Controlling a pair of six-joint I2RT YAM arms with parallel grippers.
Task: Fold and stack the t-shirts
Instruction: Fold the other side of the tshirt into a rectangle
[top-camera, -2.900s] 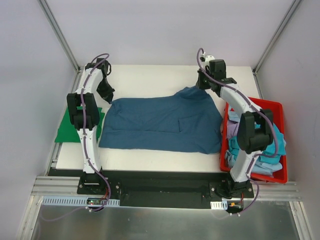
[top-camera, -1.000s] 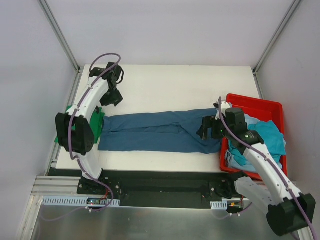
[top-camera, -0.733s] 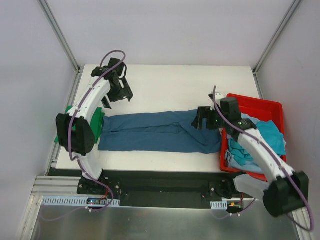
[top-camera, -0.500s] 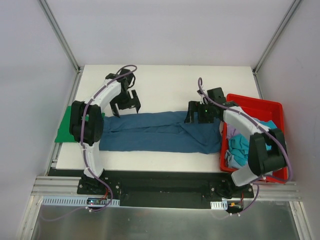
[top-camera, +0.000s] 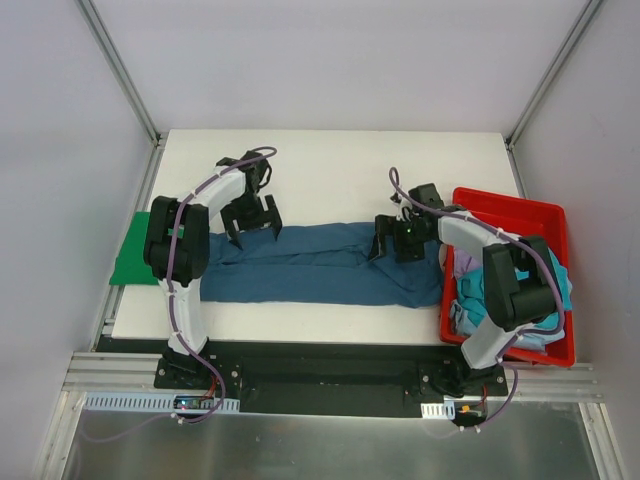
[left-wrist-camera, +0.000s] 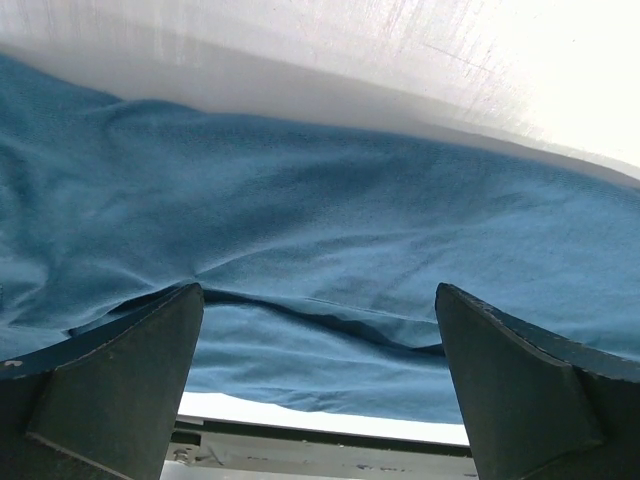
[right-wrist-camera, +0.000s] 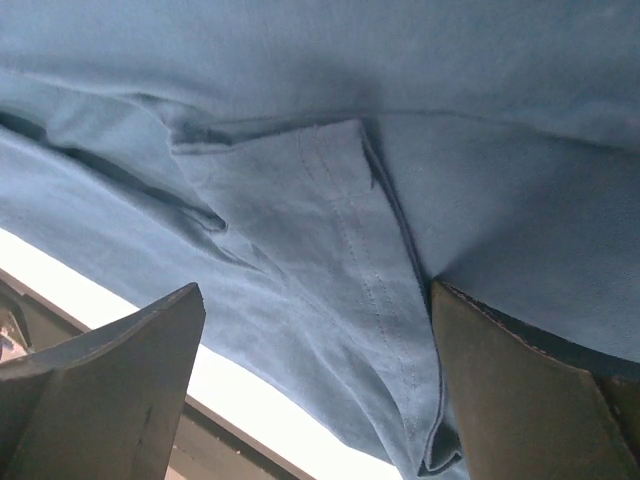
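Hanging spread wide over the horizontally stretched dark teal-blue t-shirt (top-camera: 320, 268), upper edge: left claw (top-camera: 254, 222) centre-left, right claw (top-camera: 395, 245) centre-right.

No legible markings

We find no text, label, brand, number or sign that can be read in any view. The dark blue t-shirt (top-camera: 320, 268) shows plain cloth and a stitched hem only, and the red bin (top-camera: 508, 208) has bare walls. Small coloured fittings (top-camera: 186, 403) on the near rail (top-camera: 330, 398) are too small for us to tell whether they carry print.
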